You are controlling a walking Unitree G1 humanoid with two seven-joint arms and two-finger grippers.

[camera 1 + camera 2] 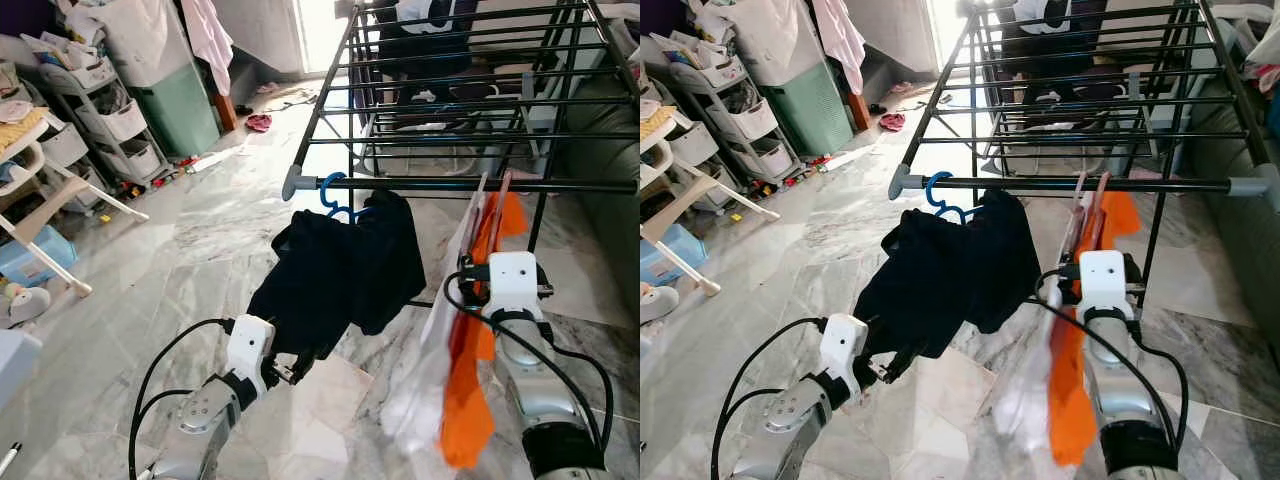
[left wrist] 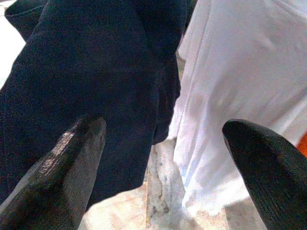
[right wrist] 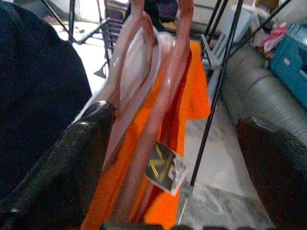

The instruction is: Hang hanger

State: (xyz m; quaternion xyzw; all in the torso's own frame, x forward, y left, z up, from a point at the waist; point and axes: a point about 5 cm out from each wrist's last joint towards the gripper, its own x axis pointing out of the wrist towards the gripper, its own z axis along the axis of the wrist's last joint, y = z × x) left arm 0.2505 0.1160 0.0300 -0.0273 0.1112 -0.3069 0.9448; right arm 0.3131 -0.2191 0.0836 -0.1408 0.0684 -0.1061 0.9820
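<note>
A black drying rack stands in front of me. On its front bar a blue hanger carries a dark navy garment. To the right, two pink hangers hold a white garment and an orange one. My right gripper is raised just below that bar and is open, with the pink hangers between its fingers. Low down, my left gripper is open at the navy garment's hem, which fills the left part of the left wrist view.
Shelves of bins, a green bin and a white chair line the left side. A grey sofa is to the right of the rack. Behind the rack a person seems to be seated. Marble floor lies open on the left.
</note>
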